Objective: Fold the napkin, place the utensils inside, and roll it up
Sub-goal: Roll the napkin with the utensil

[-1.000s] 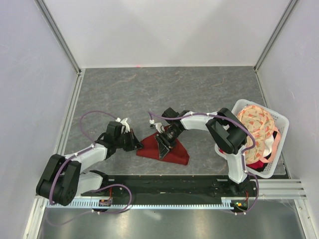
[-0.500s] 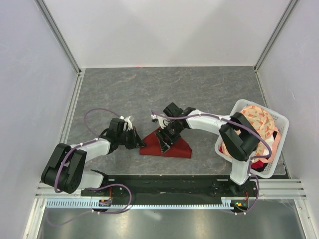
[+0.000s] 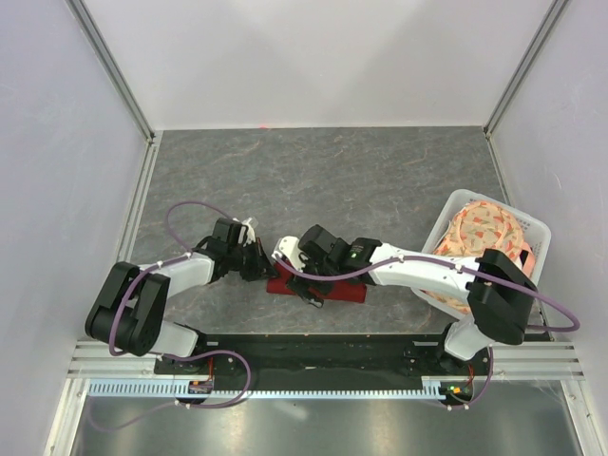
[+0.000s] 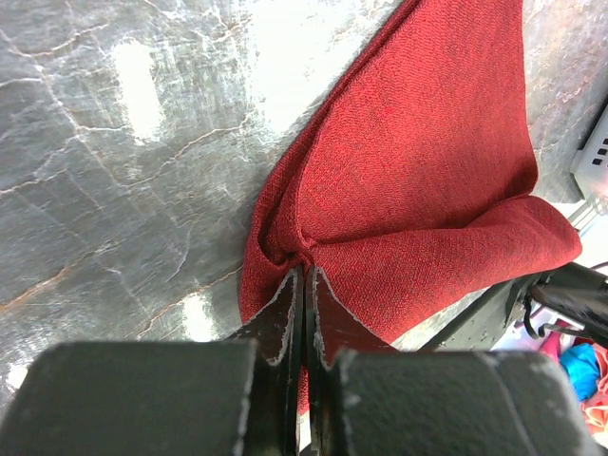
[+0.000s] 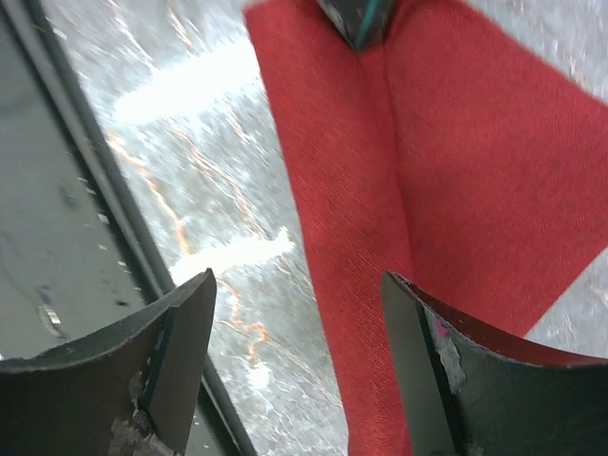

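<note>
The dark red napkin (image 3: 348, 293) lies spread wide, only its front edge folded over, near the table's front edge, partly under my right arm. My left gripper (image 3: 264, 271) is shut on the napkin's left corner, and the cloth (image 4: 418, 190) bunches at its closed tips (image 4: 304, 271). My right gripper (image 3: 309, 285) hovers low over the napkin (image 5: 456, 171) with its jaws open and nothing between them (image 5: 296, 285). One finger is over the cloth, the other over bare table. The small dark green tip (image 5: 359, 21) on the napkin at the top edge is my left gripper's.
A white basket (image 3: 534, 231) holding a peach floral cloth (image 3: 484, 233) stands at the right, behind my right arm's elbow. A black rail (image 3: 313, 353) runs along the near edge, close to the napkin. White walls enclose the grey table (image 3: 313, 171).
My right arm lifted and turned its gripper above the napkin, its jaws opening wider. The napkin lies much as before. My left gripper shifted slightly right, still pinching the corner.
</note>
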